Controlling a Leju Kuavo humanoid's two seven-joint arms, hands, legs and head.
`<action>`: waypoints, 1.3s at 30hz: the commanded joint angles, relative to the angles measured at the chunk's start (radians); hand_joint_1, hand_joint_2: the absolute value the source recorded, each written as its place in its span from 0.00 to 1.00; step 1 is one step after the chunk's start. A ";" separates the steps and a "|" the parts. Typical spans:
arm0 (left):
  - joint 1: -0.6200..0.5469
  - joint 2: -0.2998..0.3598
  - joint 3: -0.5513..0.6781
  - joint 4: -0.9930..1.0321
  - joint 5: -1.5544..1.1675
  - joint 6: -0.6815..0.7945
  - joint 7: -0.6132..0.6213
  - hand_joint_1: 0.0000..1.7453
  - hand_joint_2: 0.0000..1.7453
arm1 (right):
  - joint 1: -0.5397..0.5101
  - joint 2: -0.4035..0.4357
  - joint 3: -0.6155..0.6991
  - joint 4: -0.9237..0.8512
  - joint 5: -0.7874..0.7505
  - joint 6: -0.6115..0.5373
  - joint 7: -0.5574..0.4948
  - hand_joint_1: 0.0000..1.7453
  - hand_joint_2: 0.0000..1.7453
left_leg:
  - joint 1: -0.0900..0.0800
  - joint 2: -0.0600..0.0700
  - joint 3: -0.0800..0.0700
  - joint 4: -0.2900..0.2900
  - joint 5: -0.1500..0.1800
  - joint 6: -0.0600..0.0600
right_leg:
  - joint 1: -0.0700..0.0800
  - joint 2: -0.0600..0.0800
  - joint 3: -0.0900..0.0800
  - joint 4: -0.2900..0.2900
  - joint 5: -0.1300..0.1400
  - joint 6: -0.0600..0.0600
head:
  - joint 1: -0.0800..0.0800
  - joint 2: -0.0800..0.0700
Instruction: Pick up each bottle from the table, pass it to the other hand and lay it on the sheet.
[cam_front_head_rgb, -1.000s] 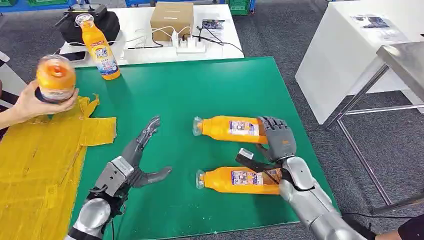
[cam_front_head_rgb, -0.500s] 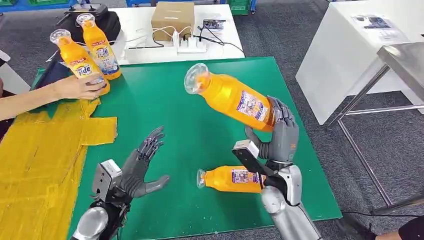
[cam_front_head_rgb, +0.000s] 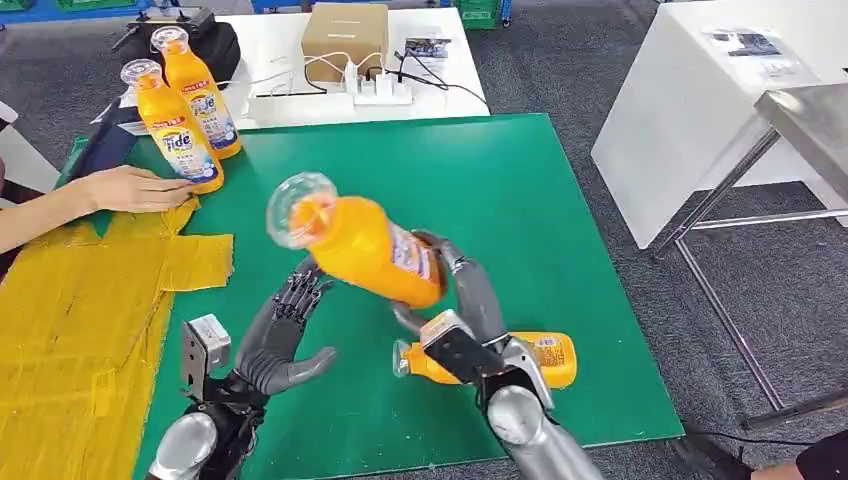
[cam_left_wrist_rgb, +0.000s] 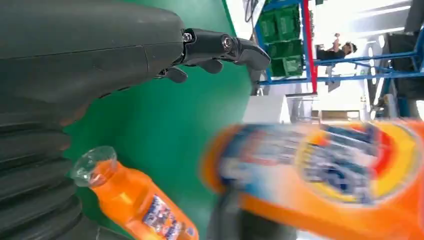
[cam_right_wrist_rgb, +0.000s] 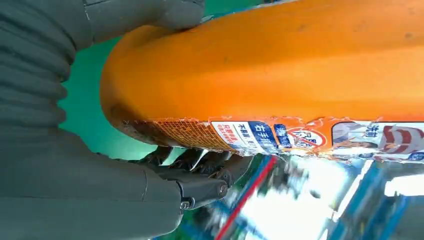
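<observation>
The right hand (cam_front_head_rgb: 470, 300) is gripping an orange bottle (cam_front_head_rgb: 365, 245) by its base end, fingers wrapped around the body, and is holding it in the air above the green mat (cam_front_head_rgb: 520, 190), tilted with its clear cap pointing up and to the left. In the right wrist view the fingers (cam_right_wrist_rgb: 200, 167) are curling under the bottle's labelled side. The left hand (cam_front_head_rgb: 280, 335) is holding nothing, palm turned up, fingers spread apart and reaching toward the raised bottle, just below and to the left of it without touching.

A second orange bottle (cam_front_head_rgb: 545, 360) is lying on its side on the mat near its front edge, partly hidden behind the right wrist. The middle and far right of the mat are lying bare. The yellow sheet (cam_front_head_rgb: 80, 320) is covering the left side, its edge just beside the left arm.

At the far left, two upright orange bottles (cam_front_head_rgb: 190, 105) are standing together, and a person's hand (cam_front_head_rgb: 135, 190) is resting just in front of them. Beyond sits a white table (cam_front_head_rgb: 270, 55) with a cardboard box (cam_front_head_rgb: 345, 35) and a power strip (cam_front_head_rgb: 380, 90).
</observation>
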 joint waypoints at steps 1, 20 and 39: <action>-0.050 -0.020 -0.004 0.025 0.025 0.037 0.012 0.00 1.00 | -0.077 0.029 0.193 0.202 -0.007 0.026 -0.003 1.00 1.00 | 0.001 0.003 0.007 0.002 -0.004 0.000 | 0.002 0.002 0.007 0.000 -0.002 -0.003 | 0.000 0.000; -0.011 -0.061 -0.001 -0.072 0.013 0.214 -0.094 1.00 1.00 | -0.093 0.026 0.237 0.247 -0.009 0.012 0.017 1.00 1.00 | 0.000 0.001 0.005 0.001 -0.002 0.000 | 0.001 0.000 0.005 -0.001 -0.002 -0.002 | 0.000 0.000; -0.022 -0.050 -0.040 -0.057 0.050 0.164 -0.096 1.00 1.00 | -0.082 0.023 0.216 0.231 -0.015 -0.024 0.009 1.00 1.00 | 0.000 0.000 0.005 0.001 -0.002 0.000 | 0.001 -0.002 0.005 -0.001 -0.002 -0.002 | 0.000 0.000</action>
